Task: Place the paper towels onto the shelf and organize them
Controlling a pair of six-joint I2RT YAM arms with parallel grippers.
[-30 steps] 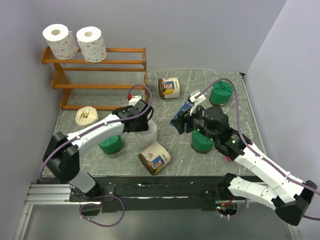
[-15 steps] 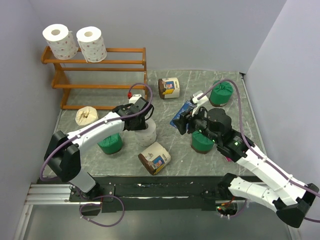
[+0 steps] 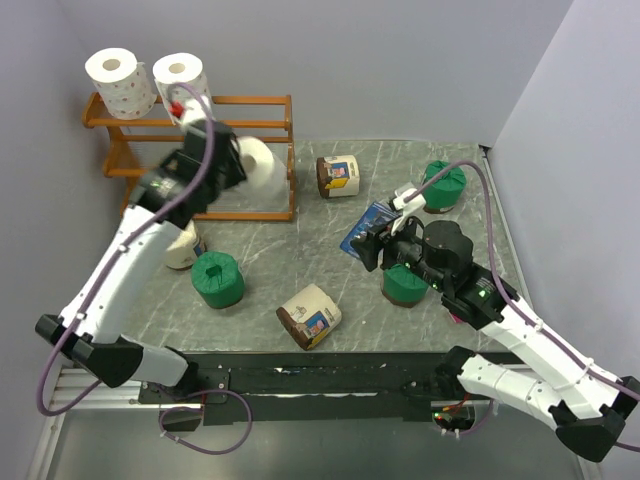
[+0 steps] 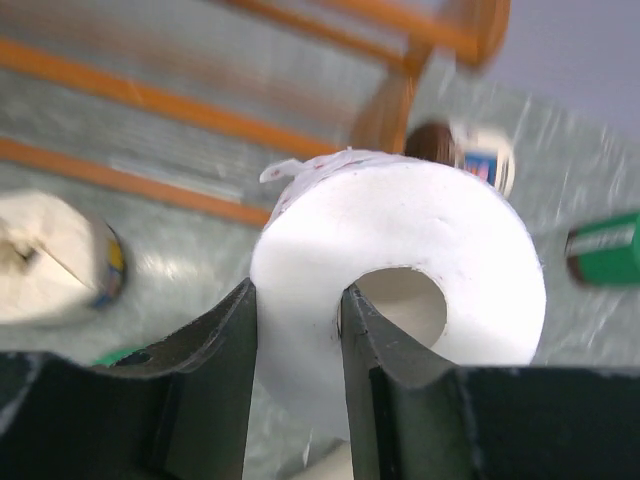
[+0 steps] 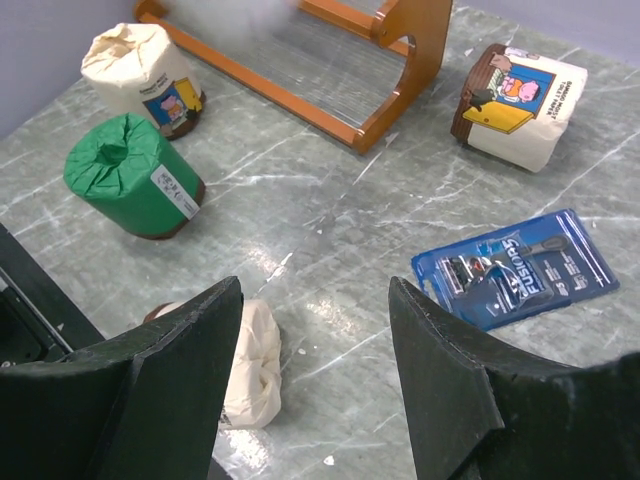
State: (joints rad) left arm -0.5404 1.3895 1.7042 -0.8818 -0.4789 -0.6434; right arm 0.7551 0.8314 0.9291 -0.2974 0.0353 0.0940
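Two shelved rolls (image 3: 120, 80): only our overhead view is showing them, standing atop the shelf (image 3: 250, 100);
Left gripper (image 4: 297, 305): we are seeing it clamping a bare white roll (image 4: 450, 230) by the shelf's right end;
Right gripper (image 5: 315, 290): gaping, holding nothing;
Cream roll (image 5: 140, 70): showing whole on the right wrist view, half hidden overhead.

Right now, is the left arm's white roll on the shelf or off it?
Off it. The left jaws hold the white roll above the table, beside the shelf's right post.

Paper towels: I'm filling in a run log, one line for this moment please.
left gripper: shut on white roll, by shelf | right gripper: open, empty | shelf top: two white rolls
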